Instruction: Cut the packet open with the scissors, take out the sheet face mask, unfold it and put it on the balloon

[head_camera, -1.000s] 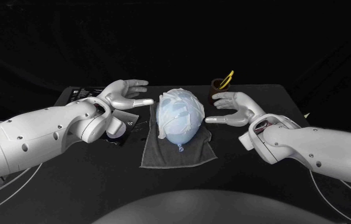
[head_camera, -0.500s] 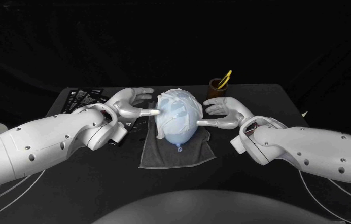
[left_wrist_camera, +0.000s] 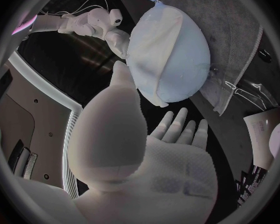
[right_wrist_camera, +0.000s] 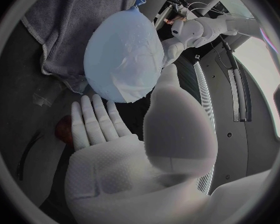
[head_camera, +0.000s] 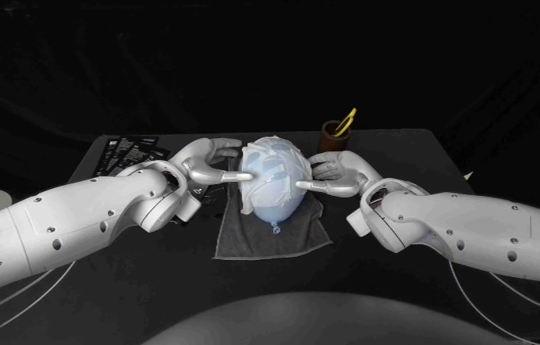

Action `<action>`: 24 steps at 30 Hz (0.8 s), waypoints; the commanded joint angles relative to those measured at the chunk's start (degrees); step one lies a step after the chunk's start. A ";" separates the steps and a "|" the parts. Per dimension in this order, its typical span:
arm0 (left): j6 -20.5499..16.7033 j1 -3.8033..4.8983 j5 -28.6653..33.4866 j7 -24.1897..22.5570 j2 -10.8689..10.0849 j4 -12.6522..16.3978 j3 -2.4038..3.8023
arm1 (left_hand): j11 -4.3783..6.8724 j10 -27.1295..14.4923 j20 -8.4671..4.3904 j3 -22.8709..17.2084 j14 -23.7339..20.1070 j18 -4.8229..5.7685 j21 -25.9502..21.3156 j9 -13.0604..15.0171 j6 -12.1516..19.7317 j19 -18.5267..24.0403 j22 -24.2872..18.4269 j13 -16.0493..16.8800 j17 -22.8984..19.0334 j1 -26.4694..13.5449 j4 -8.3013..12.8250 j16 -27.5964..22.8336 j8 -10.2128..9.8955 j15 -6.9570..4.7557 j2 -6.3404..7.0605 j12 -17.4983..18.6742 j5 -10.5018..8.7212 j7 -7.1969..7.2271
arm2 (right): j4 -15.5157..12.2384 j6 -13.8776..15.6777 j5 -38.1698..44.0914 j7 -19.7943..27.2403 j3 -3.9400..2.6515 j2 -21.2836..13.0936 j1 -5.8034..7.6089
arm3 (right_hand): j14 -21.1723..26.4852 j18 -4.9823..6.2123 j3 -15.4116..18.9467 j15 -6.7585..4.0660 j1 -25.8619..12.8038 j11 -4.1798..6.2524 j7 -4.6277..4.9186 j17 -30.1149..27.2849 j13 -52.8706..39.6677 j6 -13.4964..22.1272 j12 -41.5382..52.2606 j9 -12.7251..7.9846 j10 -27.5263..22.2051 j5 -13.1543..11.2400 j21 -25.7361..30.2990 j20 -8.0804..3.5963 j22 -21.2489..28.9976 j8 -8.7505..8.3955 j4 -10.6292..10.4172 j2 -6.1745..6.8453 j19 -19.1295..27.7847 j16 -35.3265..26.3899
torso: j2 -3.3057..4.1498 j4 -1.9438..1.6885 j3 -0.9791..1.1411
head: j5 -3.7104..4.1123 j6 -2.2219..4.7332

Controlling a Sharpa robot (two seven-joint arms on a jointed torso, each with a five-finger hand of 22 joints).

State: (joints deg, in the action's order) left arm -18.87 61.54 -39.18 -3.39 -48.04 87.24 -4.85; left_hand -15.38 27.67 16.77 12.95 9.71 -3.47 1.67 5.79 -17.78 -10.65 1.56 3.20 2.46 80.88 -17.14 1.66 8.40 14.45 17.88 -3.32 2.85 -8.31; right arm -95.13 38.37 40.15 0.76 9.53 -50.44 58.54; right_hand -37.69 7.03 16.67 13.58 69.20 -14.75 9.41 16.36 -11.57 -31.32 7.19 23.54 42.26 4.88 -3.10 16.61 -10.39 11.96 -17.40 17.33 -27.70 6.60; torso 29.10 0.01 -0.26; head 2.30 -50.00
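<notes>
Two hands flank the masked balloon

Far left of table [head_camera: 382, 148]: dark packets [head_camera: 126, 148], lying flat, well apart from the balloon.

Left hand [head_camera: 205, 163]: fingers spread and holding nothing. One fingertip [head_camera: 241, 176] touches the balloon's left flank. The left wrist view shows the same hand [left_wrist_camera: 168, 159] with its thumb reaching to the balloon's edge and the other fingers straight beneath it.

Centre: balloon [head_camera: 274, 181], pale blue, lying on a grey towel [head_camera: 250, 240]. Its long axis runs far to near, with the knot [head_camera: 277, 227] at the near end, pointing toward the robot. The mask [head_camera: 270, 156], a white sheet, is draped over the balloon's top and far end, wrinkled.

Right hand [head_camera: 335, 172]: fingers spread and gripping nothing. One fingertip [head_camera: 303, 186] touches the balloon's right flank, opposite the left hand. Right wrist view: palm [right_wrist_camera: 112, 154] is open toward the balloon [right_wrist_camera: 124, 55].

Far right: a brown cup [head_camera: 333, 137], upright, just behind the right hand. In it are scissors [head_camera: 348, 119], with the yellow handles up and leaning right.
</notes>
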 commanded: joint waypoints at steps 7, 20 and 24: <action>-0.35 0.01 -1.12 1.92 0.94 -0.38 0.06 | -0.34 0.71 0.04 0.21 0.17 -0.33 -0.12 0.14 -0.33 0.28 0.03 0.16 0.09 -0.30 -0.15 -0.09 0.21 0.71 0.16 -0.50 0.11 -8.67 | 1.89 -1.27 -1.02 -1.67 -0.09 1.70 0.09 | 0.11 -0.29 0.11 -0.04 -0.83 -0.04 7.88 -0.17 0.13 0.59 0.40 0.17 -0.37 0.47 0.01 0.02 0.10 0.54 -0.04 0.11 0.43 -0.16 | -0.01 0.00 0.00 | 0.35 0.00; -0.70 0.02 -3.16 3.18 1.94 -1.34 0.08 | -0.39 1.35 0.03 0.19 0.44 -0.62 -0.08 0.33 -0.65 0.38 0.06 0.28 0.18 2.14 -0.13 0.00 0.51 0.80 0.12 -0.91 0.14 -8.71 | 3.45 -1.97 1.24 -3.92 -0.11 3.23 0.17 | -0.19 -0.32 -0.58 -0.03 1.87 -0.03 7.88 -0.27 0.44 1.44 1.19 0.92 -0.53 0.77 -0.03 0.02 0.37 1.96 0.03 -0.49 0.52 -0.05 | -0.05 0.02 0.03 | 0.47 0.00; -1.08 0.02 -3.81 3.36 2.11 -1.59 0.08 | -0.37 2.02 0.02 0.11 0.95 -0.74 -0.07 0.47 -1.01 0.40 0.07 0.38 0.32 3.14 -0.13 0.13 0.74 0.78 0.09 -1.19 0.16 -8.72 | 3.82 -2.05 1.55 -4.45 -0.11 3.45 0.18 | -0.85 -0.27 -1.78 -0.08 3.11 0.01 7.87 -0.19 0.58 1.76 1.82 1.43 -0.43 0.10 -0.09 0.01 0.48 2.98 0.05 -1.77 0.43 0.20 | -0.05 0.03 0.03 | 0.48 0.00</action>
State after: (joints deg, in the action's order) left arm -19.17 61.53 -41.53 -0.41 -46.08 85.65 -4.83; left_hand -15.66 29.22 16.78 12.95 10.15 -3.47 1.68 6.22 -18.43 -10.66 1.57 3.49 2.68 83.64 -17.15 1.67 8.98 15.28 17.96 -4.32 2.85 -8.50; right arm -91.37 37.55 40.25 -2.57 9.43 -47.10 58.72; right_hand -38.25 7.01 15.10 13.51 72.07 -14.74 9.19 16.11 -11.01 -29.87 8.82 24.96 42.26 5.19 -3.11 16.60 -9.94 14.75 -17.34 15.70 -27.70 6.60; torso 29.06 0.02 -0.23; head 2.76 -50.00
